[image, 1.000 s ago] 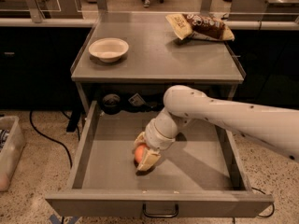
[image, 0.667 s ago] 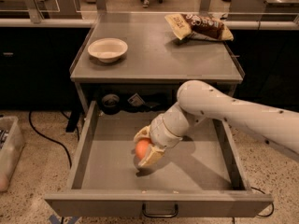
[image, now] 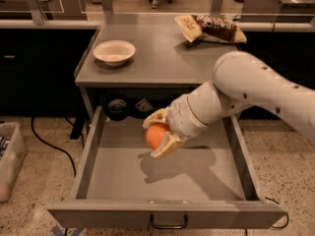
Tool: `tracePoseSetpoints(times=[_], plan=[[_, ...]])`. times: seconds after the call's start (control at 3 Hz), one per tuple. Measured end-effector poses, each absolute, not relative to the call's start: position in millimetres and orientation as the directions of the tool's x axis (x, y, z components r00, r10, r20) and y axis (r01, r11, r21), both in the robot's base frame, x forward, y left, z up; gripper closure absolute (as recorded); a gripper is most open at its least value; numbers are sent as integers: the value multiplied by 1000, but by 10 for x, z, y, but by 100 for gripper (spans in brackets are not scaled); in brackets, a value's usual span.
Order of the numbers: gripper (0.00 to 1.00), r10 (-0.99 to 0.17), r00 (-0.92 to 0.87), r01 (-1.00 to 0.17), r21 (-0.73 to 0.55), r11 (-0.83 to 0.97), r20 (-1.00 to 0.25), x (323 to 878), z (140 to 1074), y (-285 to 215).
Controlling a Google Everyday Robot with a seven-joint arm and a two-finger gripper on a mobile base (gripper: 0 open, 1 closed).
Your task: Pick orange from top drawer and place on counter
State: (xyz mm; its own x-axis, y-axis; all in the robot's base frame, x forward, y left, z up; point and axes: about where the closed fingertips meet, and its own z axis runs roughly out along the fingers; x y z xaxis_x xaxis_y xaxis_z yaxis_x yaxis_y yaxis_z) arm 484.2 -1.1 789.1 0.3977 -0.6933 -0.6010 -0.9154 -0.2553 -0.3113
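Observation:
The orange (image: 155,135) is held between the two cream fingers of my gripper (image: 158,134), lifted clear above the floor of the open top drawer (image: 123,178); its shadow lies on the drawer bottom below. My white arm reaches in from the right, over the drawer's right half. The drawer's dark pull handle (image: 169,225) shows at the bottom front. The grey counter (image: 162,58) stands directly behind and above the drawer.
A white bowl (image: 114,51) sits on the counter's left part. A chip bag (image: 209,28) lies at its back right. Dark items (image: 118,107) sit in the recess behind the drawer. A clear bin (image: 7,156) stands on the floor at left.
My gripper has risen with the orange from the drawer floor, moving up and slightly right; the arm has lifted and swung toward the right.

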Motion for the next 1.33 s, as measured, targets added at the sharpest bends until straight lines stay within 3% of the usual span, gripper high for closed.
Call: tracePoseSetpoints(times=[0.67, 1.33], plan=[[100, -709, 457, -874, -419, -246, -538, 5096, 9104, -203], [100, -749, 457, -883, -350, -313, -481, 5935, 9301, -342]])
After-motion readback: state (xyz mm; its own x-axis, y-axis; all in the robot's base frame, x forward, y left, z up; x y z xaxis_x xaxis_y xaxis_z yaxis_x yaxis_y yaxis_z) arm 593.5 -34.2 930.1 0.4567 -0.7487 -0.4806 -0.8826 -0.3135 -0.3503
